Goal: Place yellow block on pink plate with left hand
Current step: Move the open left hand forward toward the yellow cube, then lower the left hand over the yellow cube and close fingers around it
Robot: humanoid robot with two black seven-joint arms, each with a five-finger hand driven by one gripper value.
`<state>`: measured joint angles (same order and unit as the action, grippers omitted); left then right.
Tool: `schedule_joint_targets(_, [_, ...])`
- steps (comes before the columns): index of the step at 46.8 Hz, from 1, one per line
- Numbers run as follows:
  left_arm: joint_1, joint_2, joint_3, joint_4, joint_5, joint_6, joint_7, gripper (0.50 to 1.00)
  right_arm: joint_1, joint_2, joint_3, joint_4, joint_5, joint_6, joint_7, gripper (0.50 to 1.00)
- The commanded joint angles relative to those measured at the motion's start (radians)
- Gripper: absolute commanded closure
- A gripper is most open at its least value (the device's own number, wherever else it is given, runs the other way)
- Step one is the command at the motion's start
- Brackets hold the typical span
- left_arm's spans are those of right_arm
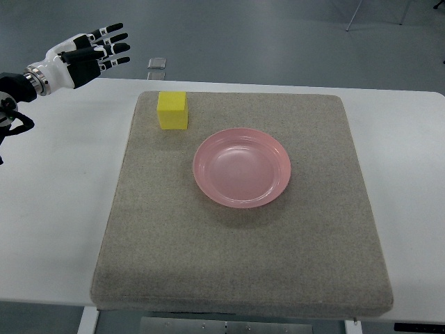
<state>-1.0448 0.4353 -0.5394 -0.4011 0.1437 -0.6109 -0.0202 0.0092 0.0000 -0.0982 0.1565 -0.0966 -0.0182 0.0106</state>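
A yellow block sits on the grey mat near its far left corner. The pink plate lies in the middle of the mat, holding nothing, to the right of and nearer than the block. My left hand hovers at the upper left, above the table's far edge, its fingers stretched out and holding nothing. It is well to the left of and beyond the block. The right arm is out of view.
The grey mat covers most of the white table. A small grey object lies on the floor beyond the table's far edge. Chair or stand legs show at the top right.
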Motion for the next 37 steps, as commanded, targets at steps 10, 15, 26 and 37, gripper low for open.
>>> schedule_joint_targets(10, [-0.046,0.003,-0.02,-0.01,0.378,0.0,-0.061,0.512,0.0,0.0,0.0,0.0,0.0,0.0,0.0,0.576])
schedule_joint_targets(15, [-0.066,0.006,-0.039,-0.031,0.496,0.0,-0.115,0.516,0.0,0.0,0.0,0.0,0.0,0.0,0.0,0.576])
schedule_joint_targets(26, [-0.11,0.016,-0.039,-0.107,0.801,0.0,-0.168,0.538,0.0,0.0,0.0,0.0,0.0,0.0,0.0,0.576])
schedule_joint_targets(37, [-0.112,0.003,-0.024,-0.211,1.066,0.071,-0.182,0.527,0.0,0.0,0.0,0.0,0.0,0.0,0.0,0.576])
